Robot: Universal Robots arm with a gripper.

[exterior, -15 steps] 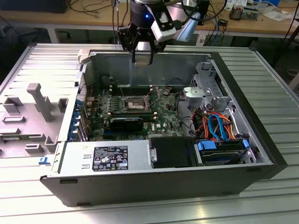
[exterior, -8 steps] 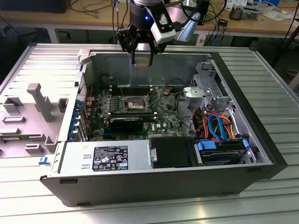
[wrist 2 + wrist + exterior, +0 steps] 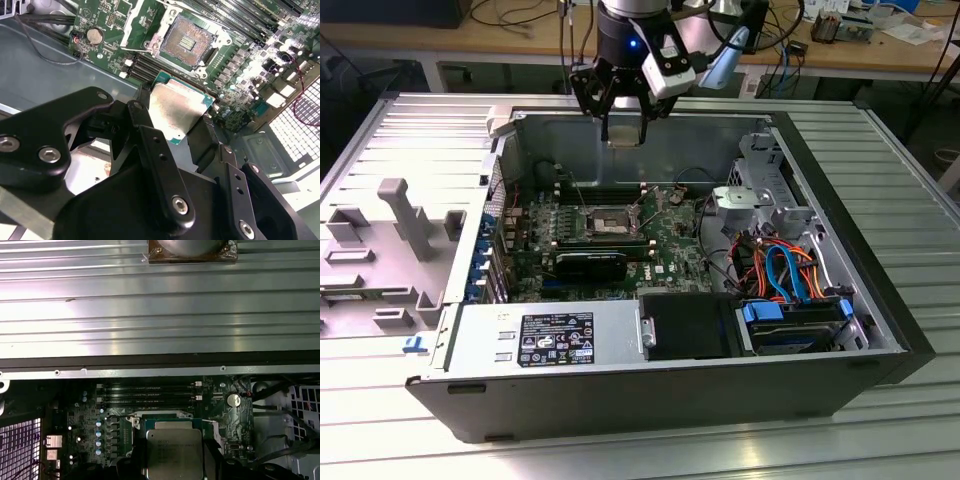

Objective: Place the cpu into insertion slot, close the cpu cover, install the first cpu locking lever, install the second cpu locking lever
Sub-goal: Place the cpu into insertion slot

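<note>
The jaws are closed on the cpu (image 3: 177,112), gripping it by two opposite edges with its silver top showing. In the exterior view it hangs in the air at 12 o'clock from the insertion slot (image 3: 608,222), well apart from it, above the open computer case (image 3: 650,395) on the ribbed surface (image 3: 880,160). In the second wrist view the slot lies bare, and the cpu cover (image 3: 141,24) stands swung open just beside it on the green motherboard (image 3: 107,12).
</note>
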